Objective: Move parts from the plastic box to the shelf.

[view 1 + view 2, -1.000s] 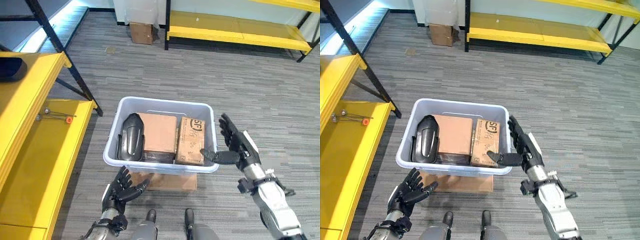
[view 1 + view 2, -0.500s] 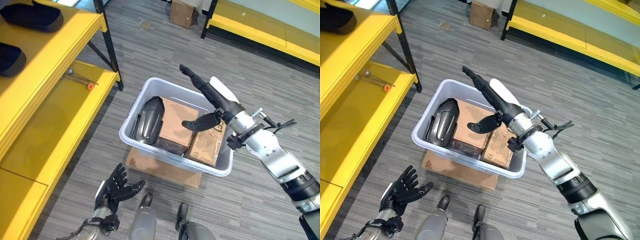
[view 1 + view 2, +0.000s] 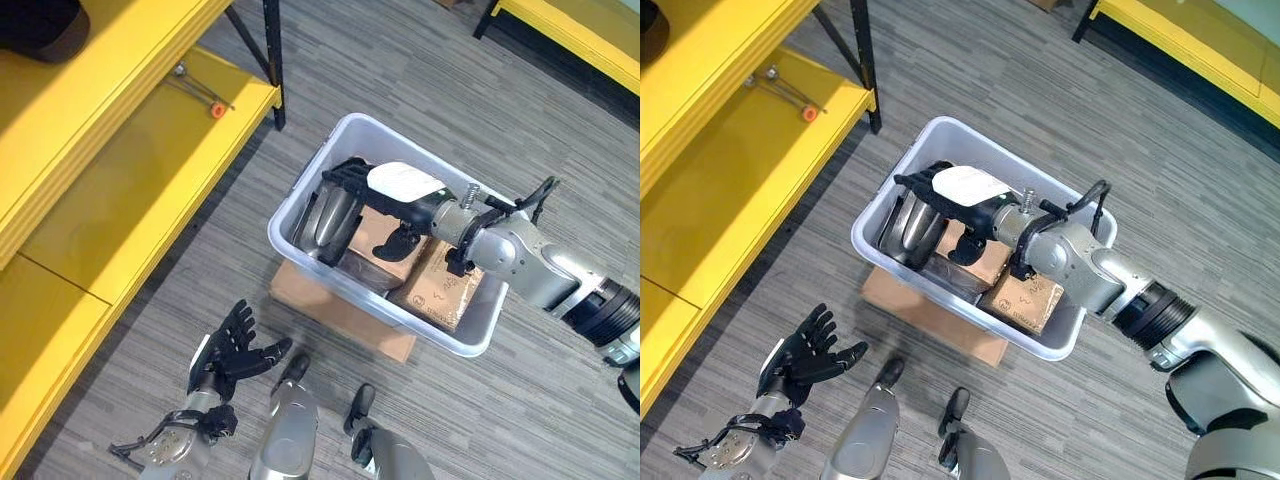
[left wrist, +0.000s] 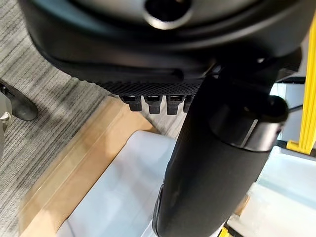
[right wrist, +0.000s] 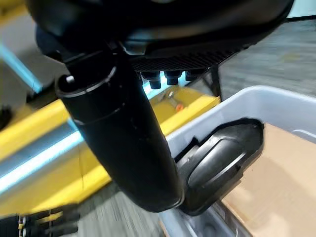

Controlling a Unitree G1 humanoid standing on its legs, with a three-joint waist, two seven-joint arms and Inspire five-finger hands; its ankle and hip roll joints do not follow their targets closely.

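Note:
The pale grey plastic box (image 3: 300, 250) stands on a flat cardboard piece on the carpet. Inside it a black curved part (image 3: 328, 218) leans at the end nearest the shelf, beside two cardboard boxes (image 3: 443, 290). My right hand (image 3: 405, 185), with its white cover, reaches into the box. Its fingers (image 3: 343, 175) lie fairly straight over the top of the black part, and the thumb (image 3: 398, 240) hangs apart above a cardboard box. The right wrist view shows the black part (image 5: 222, 158) just past the thumb. My left hand (image 3: 232, 355) hovers low over the carpet, open and holding nothing.
The yellow shelf (image 3: 130, 170) runs along the left, with another black part (image 3: 40, 20) on its upper level. A thin tool with an orange tip (image 3: 205, 97) lies on the lower level. A black shelf post (image 3: 272, 60) stands between shelf and box.
The camera has swung toward the shelf. My right hand has come down from above the box's middle onto the black part. The left hand stays low and open.

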